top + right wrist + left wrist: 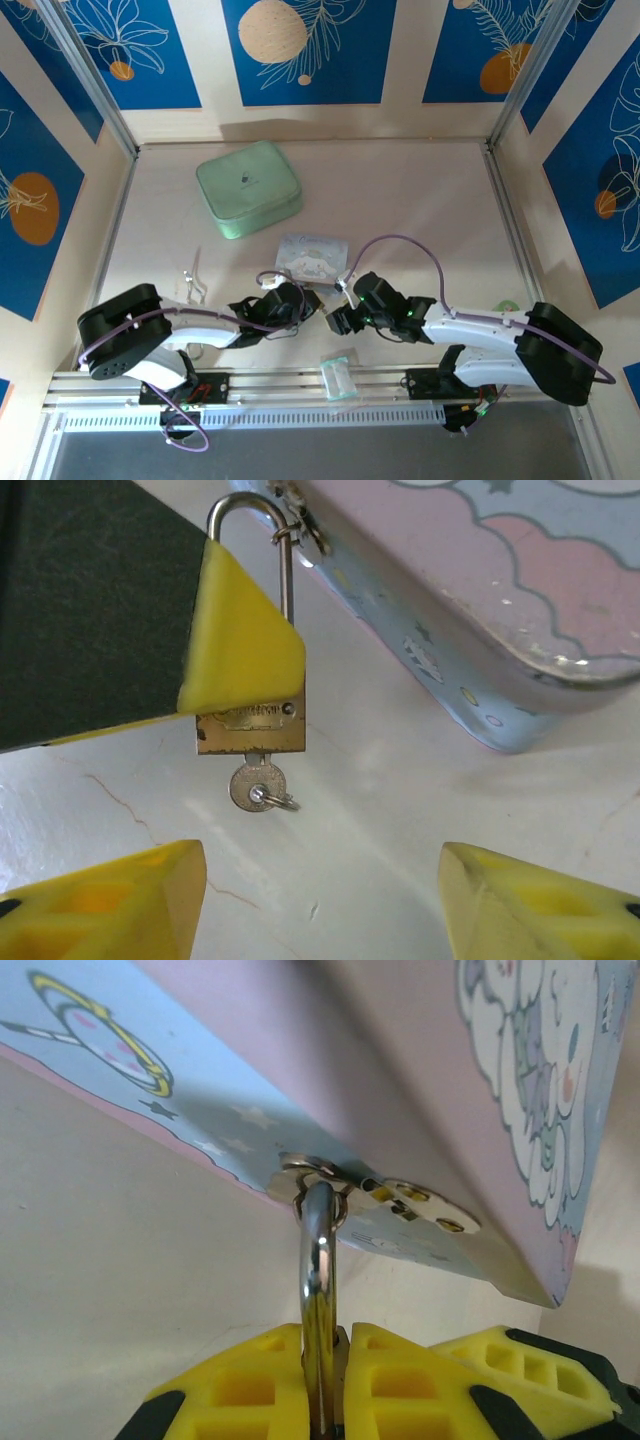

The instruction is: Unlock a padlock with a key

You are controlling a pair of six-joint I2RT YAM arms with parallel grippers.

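The padlock sits at the near middle of the table, just on the near side of the light blue cartoon box. Its silver shackle is threaded through the small metal hasp on the box's edge. The key is in the keyhole at the bottom of the brass body, with a small ring through its head. The left gripper is clamped on the padlock, one yellow finger covering most of the body's face. The right gripper faces the key from just beside it, its jaws spread wide with nothing between them. Farther out, a pale green case lies at the far left, and a clear plastic bag rests on the near rail between the arm bases.
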